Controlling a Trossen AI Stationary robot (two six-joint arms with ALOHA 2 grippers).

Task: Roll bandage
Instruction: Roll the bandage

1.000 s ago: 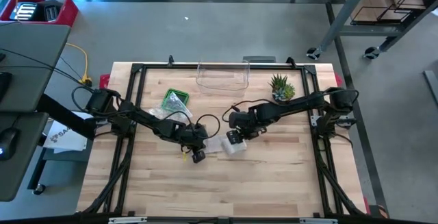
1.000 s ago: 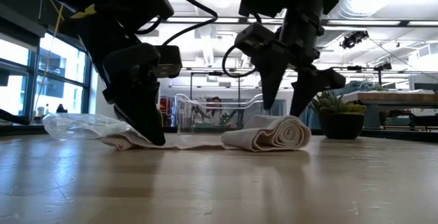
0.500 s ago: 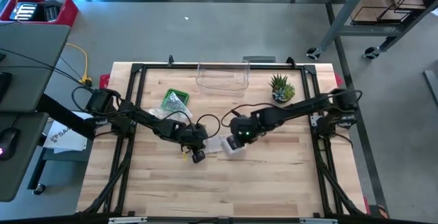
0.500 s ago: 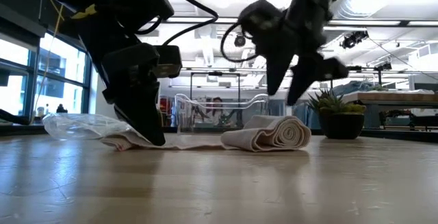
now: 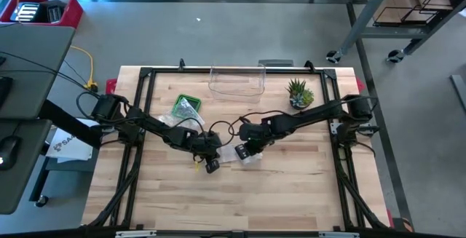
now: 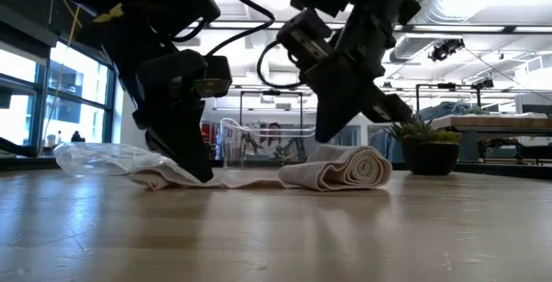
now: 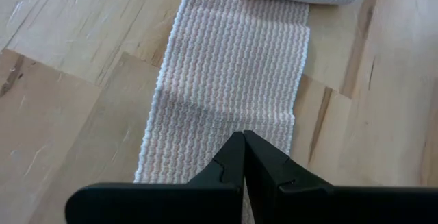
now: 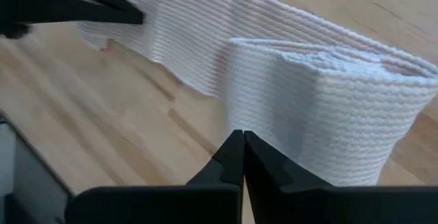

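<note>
A white elastic bandage lies on the wooden table. Its rolled part (image 6: 345, 168) rests on its side, and a flat strip (image 7: 233, 80) runs from it toward the table's left. My left gripper (image 7: 243, 142) is shut, with its tips down on the strip's far end from the roll (image 6: 200, 174). My right gripper (image 8: 243, 138) is shut and slants down just over the roll's left end (image 6: 323, 140). In the high view the two grippers (image 5: 211, 165) (image 5: 244, 151) stand close together at mid-table. My left gripper presses its shut fingertips down on the flat strip (image 7: 226, 125), near the end away from the roll. The fingers slant down from the table's left and hold that single layer flat on the table. My right gripper's shut tips stand at the roll's top edge (image 8: 274, 114); I cannot tell whether they touch it.
A clear plastic container (image 5: 237, 81) and a small potted plant (image 5: 299, 92) stand at the far edge. A green tray with a crumpled plastic bag (image 5: 186, 107) lies just beyond my left gripper, toward the far edge. Bare wood stretches toward the near edge.
My right gripper has shut its fingers, which stood open over the roll. It has gone a little toward the table's left, tipping over the roll's left end. The bandage has kept its place.
</note>
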